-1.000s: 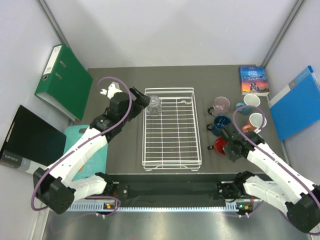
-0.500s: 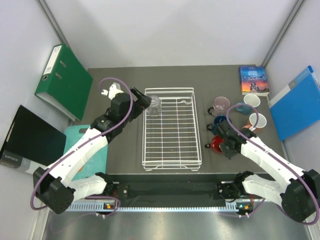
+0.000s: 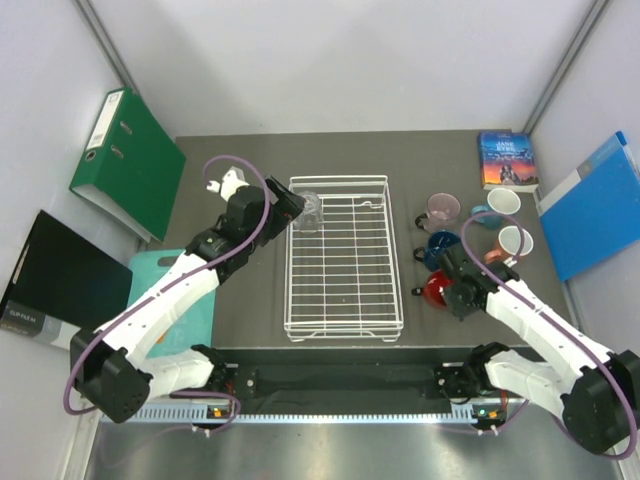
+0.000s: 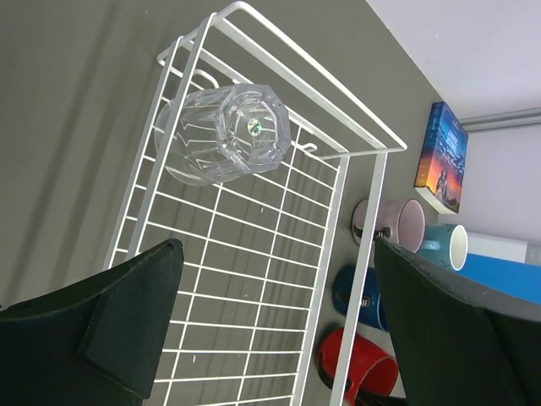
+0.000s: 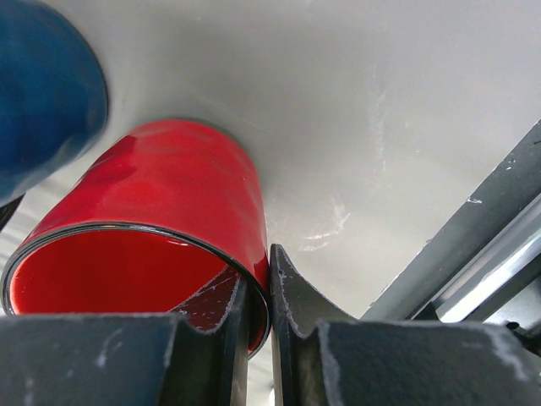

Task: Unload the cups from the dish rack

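The white wire dish rack [image 3: 289, 260] lies mid-table. A clear glass tumbler [image 3: 309, 212] sits in its far-left corner. My left gripper [image 3: 284, 211] hangs open just left of the tumbler; in the left wrist view the tumbler [image 4: 224, 133] stands ahead of the spread fingers [image 4: 127, 321] above the rack [image 4: 358, 254]. Right of the rack stand the mauve-pink [image 3: 441, 208], dark blue [image 3: 440, 248], light blue [image 3: 500, 205] and salmon-orange [image 3: 513, 242] cups. My right gripper [image 3: 453, 287] is shut on the rim of the red cup [image 5: 169, 203], one finger inside and one outside.
A green binder [image 3: 130, 160], a black folder [image 3: 60, 280] and a teal board [image 3: 150, 275] lie to the left. A book [image 3: 508, 160] and a blue folder [image 3: 595, 205] lie at the far right. The dark blue cup [image 5: 42, 93] stands close beside the red one.
My left gripper has barely moved. My right gripper has barely moved and stays on the red cup.
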Available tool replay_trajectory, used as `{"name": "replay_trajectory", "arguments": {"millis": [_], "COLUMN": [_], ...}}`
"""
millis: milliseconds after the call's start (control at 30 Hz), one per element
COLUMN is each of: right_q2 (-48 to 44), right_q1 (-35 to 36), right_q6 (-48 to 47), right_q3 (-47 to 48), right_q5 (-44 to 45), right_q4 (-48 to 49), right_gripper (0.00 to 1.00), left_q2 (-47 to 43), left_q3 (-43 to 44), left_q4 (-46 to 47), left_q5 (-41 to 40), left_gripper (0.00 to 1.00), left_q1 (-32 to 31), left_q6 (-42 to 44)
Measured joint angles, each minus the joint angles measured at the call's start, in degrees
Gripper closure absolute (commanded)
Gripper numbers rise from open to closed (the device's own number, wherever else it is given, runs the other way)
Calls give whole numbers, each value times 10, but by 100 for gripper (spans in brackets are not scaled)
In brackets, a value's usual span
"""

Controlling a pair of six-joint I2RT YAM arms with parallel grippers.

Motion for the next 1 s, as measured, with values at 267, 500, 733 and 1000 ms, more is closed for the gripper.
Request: {"name": "replay_trajectory", "arguments": {"millis": [267, 500, 733, 1000], "right_q2": [0, 0, -10, -30], "right_q1": [-19, -20, -20, -20], "right_q6": [-21, -43, -68, -126], "right_q3": [0, 29, 76, 211], "right_q5": [-1, 1, 1, -5], "right_q4": [3, 2, -19, -35], "right_gripper": [73, 59, 55, 52], "left_q2": [11, 18, 23, 37], "left_q3": [0, 0, 0, 1], "left_q4": [-8, -13, -14, -17], "left_q5": [0, 0, 0, 0], "left_gripper": [1, 1, 1, 1], "left_q1": [-5, -8, -12, -14], "left_q6": [-4, -4, -4, -2]}}
